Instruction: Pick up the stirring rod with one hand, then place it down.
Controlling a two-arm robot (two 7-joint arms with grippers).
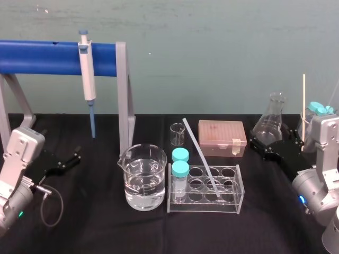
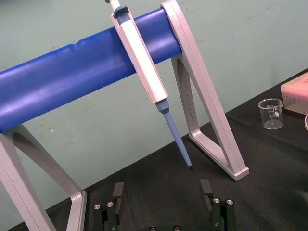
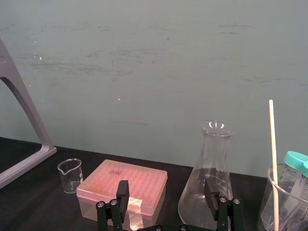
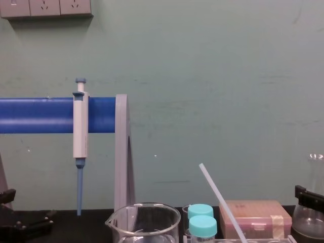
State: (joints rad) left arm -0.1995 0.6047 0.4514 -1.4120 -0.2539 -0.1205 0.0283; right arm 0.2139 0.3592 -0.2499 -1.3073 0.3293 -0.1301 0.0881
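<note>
Here, the long, thin, translucent-white stirring rod [image 1: 201,157] is leaned in the clear plastic tube rack [image 1: 206,205] on the black desk [image 1: 95,227]; the left pincer [image 2: 162,190] and right pincer [image 3: 166,188] are held wide, well apart from it.

A laboratory bench, set for wet work.
A pipette [image 1: 87,69] hangs from a blue-barred stand [image 1: 53,57] over a black-covered table [image 1: 95,233]. On the table are a beaker [image 1: 142,177] of clear liquid, a clear tube rack [image 1: 206,205] with teal-capped tubes [image 1: 180,169] and a stirring rod [image 1: 199,153], a conical flask [image 1: 269,124] and a pink lidded box [image 1: 222,137] (plain green wall behind).
</note>
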